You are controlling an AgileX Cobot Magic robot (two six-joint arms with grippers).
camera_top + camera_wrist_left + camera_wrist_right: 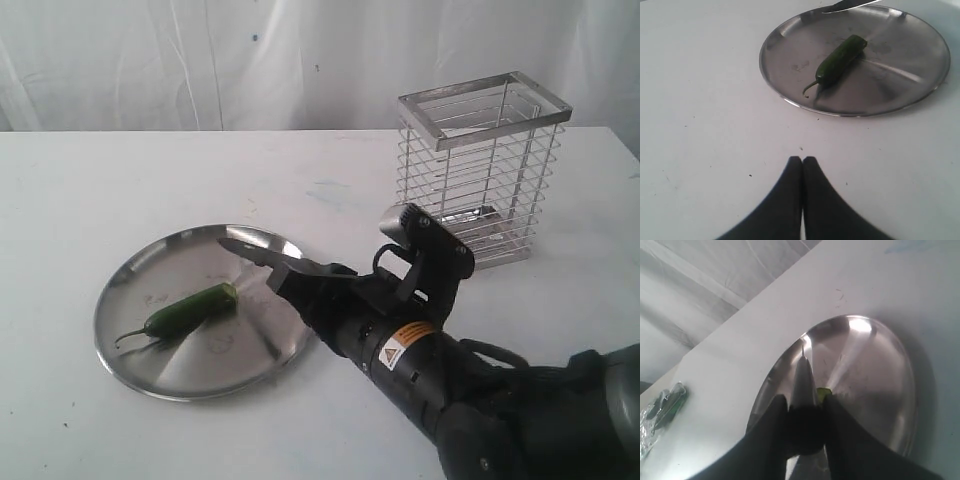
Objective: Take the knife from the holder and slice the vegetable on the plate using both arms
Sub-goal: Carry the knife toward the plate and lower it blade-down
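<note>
the white table (pixel 120 180) carried everything. the right arm (pixel 480 400), bulky and black, reached in from the near right corner toward the plate. behind it stood the holder (pixel 500 128), upright, on the far right of the table. the plate (pixel 190 350) lay left of centre, just ahead of the right gripper (pixel 285 275). its two fingers (pixel 777 410) were narrowed onto the handle of the knife (pixel 255 252), so the dark blade stuck out past the fingertips over the plate's right side. whether the blade touched the metal could not be told. the vegetable (pixel 192 308) lay on the plate, beyond the blade tip, its blunt end toward the knife and its stem pointing away. the left gripper (pixel 802 160) hung over bare table short of the plate's rim, fingers pressed together on nothing, apart from the vegetable.
</note>
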